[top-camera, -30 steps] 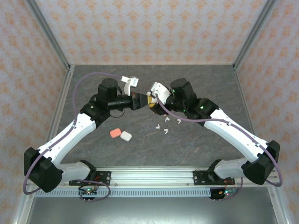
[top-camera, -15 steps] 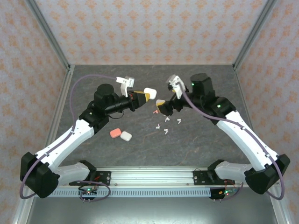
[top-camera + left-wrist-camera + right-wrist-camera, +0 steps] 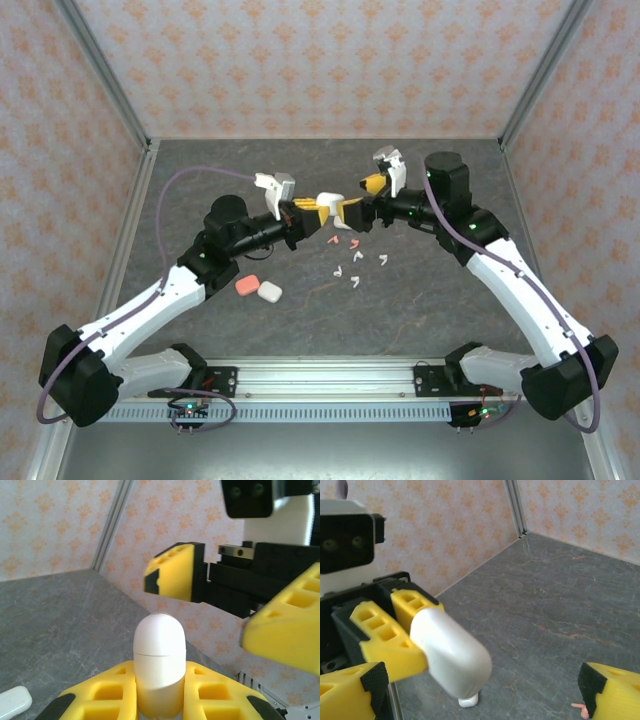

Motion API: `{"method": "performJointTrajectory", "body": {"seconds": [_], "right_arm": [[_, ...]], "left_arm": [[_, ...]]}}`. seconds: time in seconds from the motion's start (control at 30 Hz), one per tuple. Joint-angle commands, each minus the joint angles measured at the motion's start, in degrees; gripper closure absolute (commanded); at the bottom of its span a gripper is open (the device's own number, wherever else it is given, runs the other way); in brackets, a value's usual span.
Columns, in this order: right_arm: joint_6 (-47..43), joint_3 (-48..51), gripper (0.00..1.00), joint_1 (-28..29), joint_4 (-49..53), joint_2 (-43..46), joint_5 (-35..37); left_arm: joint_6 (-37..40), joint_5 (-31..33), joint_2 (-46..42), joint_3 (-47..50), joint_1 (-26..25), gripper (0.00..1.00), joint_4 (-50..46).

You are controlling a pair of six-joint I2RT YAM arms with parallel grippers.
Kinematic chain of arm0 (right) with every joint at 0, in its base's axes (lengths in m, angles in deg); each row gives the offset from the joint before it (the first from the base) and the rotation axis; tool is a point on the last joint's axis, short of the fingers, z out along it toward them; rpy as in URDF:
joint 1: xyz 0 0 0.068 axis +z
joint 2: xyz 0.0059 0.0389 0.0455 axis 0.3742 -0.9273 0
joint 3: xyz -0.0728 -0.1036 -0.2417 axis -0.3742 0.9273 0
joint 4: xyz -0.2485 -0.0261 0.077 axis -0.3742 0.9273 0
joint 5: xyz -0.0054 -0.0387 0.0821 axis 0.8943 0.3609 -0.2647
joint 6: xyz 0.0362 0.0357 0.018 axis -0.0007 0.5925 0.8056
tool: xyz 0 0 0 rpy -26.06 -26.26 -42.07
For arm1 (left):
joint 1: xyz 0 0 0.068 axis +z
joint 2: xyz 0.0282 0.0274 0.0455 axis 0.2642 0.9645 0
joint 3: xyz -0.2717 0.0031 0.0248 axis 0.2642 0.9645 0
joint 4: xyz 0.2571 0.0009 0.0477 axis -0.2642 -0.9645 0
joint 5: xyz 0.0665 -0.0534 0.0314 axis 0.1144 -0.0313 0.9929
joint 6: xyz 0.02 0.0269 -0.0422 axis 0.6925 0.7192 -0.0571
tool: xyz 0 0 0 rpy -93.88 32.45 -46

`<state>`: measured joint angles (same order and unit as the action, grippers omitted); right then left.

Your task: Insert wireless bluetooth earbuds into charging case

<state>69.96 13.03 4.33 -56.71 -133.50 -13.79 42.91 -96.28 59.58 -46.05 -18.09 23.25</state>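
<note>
Above the middle of the table, my left end effector [image 3: 316,209] is clamped on a smooth white pebble-shaped plastic case [image 3: 328,202] and holds it off the surface. Through the left wrist camera I see that case standing upright between my two yellow ribbed fingers [image 3: 105,695]. Its lower half is pinched between them, and its rounded top and lid seam stand clear above them.

Facing it is my right end effector [image 3: 361,198], with its jaws spread wide and nothing between them. It sits just beside the held case but apart from it. From the left wrist, one of its yellow fingers sits above the case and the other off to the right. In the right wrist view the case juts towards me from the left.

Below both end effectors, the tiny stemmed plastic earbuds lie loose on the dark grey stone-patterned table [image 3: 200,170]. The salmon-pink earbuds [image 3: 337,241] are almost under the held case. A few white earbuds [image 3: 356,281] are scattered just nearer my side.

Off to the left, near my left forearm, a salmon-pink pebble-shaped case [image 3: 246,286] and a second white pebble-shaped case [image 3: 269,292] lie side by side on the table, touching.
</note>
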Motion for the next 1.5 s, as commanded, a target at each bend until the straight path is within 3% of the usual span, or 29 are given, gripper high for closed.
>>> {"method": "performJointTrajectory", "body": {"seconds": [0.0,0.7,1.13,1.47], "right_arm": [[2.6,0.1,0.01,0.0,-4.4,-1.3,0.2],[2.4,-0.9,0.04,-0.1,-2.9,-4.4,7.3],[2.7,-5.1,0.04,0.0,-1.9,-7.7,8.2],[2.9,-5.0,0.03,-0.3,-0.3,-3.2,7.9]], "left_arm": [[2.4,1.0,-1.3,0.1,-0.4,1.00,3.6],[2.6,0.5,-1.2,-0.4,-1.0,1.00,2.7],[3.2,0.4,-1.3,-0.5,-1.1,1.00,1.8],[4.5,1.7,-1.5,0.0,-1.1,1.00,-0.1]]}}
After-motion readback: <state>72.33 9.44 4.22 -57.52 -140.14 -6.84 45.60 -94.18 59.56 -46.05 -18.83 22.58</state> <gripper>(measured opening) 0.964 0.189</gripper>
